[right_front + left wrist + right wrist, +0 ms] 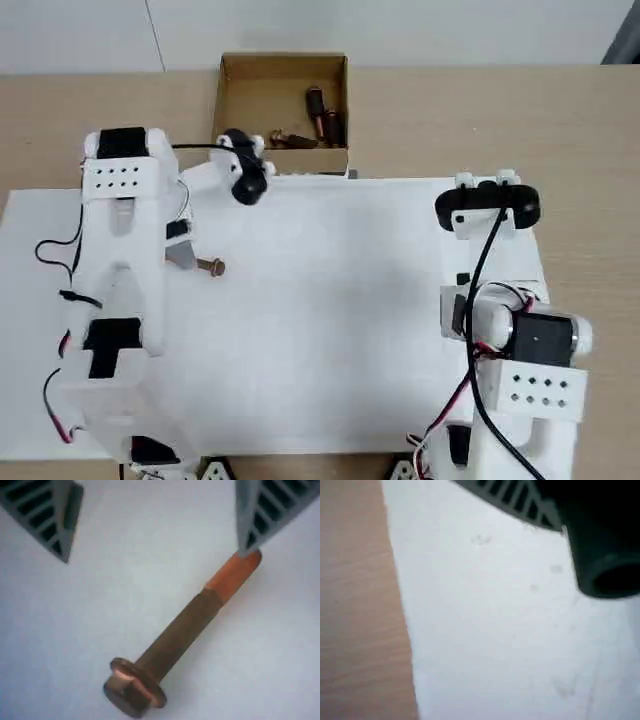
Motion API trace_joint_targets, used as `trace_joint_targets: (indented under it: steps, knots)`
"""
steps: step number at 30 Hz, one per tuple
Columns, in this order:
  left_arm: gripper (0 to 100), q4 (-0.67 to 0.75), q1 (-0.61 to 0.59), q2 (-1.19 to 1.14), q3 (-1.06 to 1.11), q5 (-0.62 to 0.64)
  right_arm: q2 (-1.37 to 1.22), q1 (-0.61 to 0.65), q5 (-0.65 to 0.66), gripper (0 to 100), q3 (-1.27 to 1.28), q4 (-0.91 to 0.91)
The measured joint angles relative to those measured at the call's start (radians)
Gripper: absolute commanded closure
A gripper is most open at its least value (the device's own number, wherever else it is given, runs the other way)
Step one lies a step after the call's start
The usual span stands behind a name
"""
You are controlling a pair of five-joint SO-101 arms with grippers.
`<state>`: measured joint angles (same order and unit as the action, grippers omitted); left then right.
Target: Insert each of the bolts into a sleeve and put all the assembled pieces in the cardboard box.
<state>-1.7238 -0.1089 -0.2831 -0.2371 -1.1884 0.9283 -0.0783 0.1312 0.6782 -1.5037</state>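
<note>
Your left fingers (265, 510) are hanging released over white paper (100, 630) on the wooden desk (580, 120), a brown flanged bolt (175, 640) lying between them.

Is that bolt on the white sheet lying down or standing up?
Lying down: the bolt rests full length on the white sheet, head at one end, tip beside one of the spread fingers of the left gripper.
</note>
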Motion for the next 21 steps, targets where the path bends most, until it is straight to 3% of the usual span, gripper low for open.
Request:
trace_joint_targets:
  steps: [6, 21]
  knots:
    - [79, 0.000, 0.031, 0.000, 0.002, -0.080, 0.000, 0.000, 0.000, 99.5, 0.000, 0.000]
    - [79, 0.048, 0.041, -0.118, 0.002, -0.103, 0.000, 0.000, 0.003, 99.5, 0.000, 0.000]
